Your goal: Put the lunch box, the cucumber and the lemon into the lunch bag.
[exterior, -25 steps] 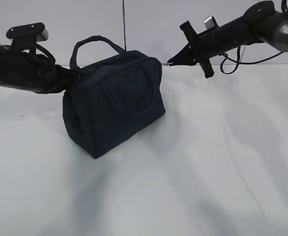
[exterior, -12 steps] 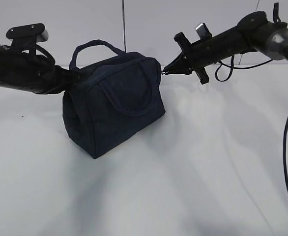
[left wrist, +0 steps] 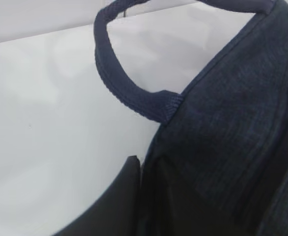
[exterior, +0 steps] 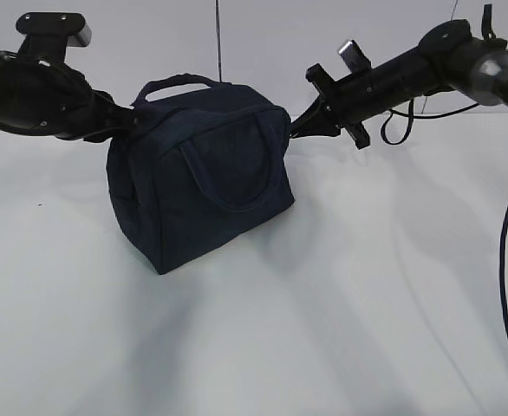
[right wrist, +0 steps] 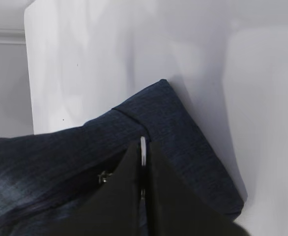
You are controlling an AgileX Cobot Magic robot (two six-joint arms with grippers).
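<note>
Navy lunch bag [exterior: 200,178] upright mid-table, left gripper [exterior: 126,121] reaching level from 9 o'clock, clamped on bag's edge, right gripper [right wrist: 143,183] stretched in from 2 o'clock, pinching metal ring pull [right wrist: 143,150]

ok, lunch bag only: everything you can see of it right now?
The lunch bag is boxy, dark navy woven-looking fabric, standing upright on the white table and turned corner-on to the exterior camera. Two loop handles: one stands up at the top, one hangs flat on the front panel. The left gripper presses its left end; the right gripper is closed on the metal zipper ring at its right top corner. Its contents are hidden.
</note>
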